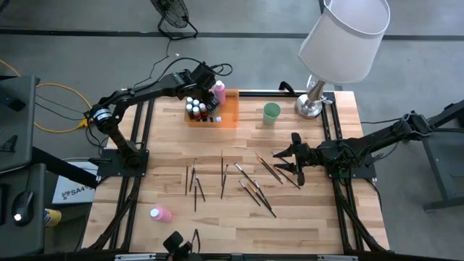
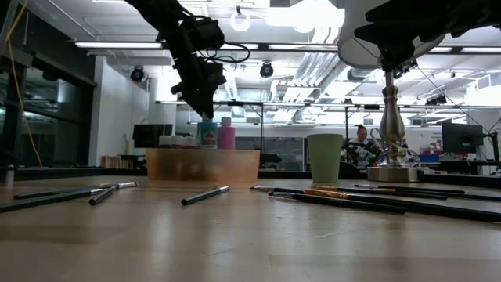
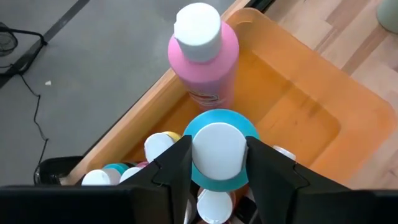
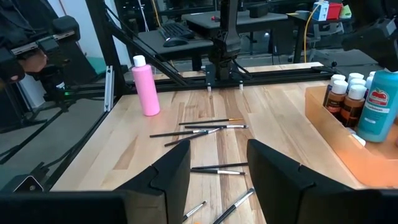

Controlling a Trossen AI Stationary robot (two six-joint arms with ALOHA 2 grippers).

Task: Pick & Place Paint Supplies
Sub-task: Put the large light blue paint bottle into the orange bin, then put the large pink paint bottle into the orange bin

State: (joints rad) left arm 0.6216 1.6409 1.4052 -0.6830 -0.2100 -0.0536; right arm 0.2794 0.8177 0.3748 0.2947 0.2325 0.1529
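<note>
A tall blue paint bottle (image 3: 217,152) stands upright in the translucent orange tray (image 3: 323,112), among smaller white-capped bottles (image 1: 194,109) and beside a tall pink bottle (image 3: 202,56). The left gripper (image 3: 217,163) has its jaws closed against the blue bottle's white cap. Paintbrushes (image 1: 250,177) lie scattered on the table (image 1: 319,210), another pink bottle (image 1: 160,214) near its front edge. The right gripper (image 1: 288,161) hovers above the brushes, jaws spread, holding nothing.

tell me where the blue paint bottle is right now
The blue paint bottle stands in the orange tray at the table's far left, between the left claw's fingers, beside the tall pink bottle.
</note>
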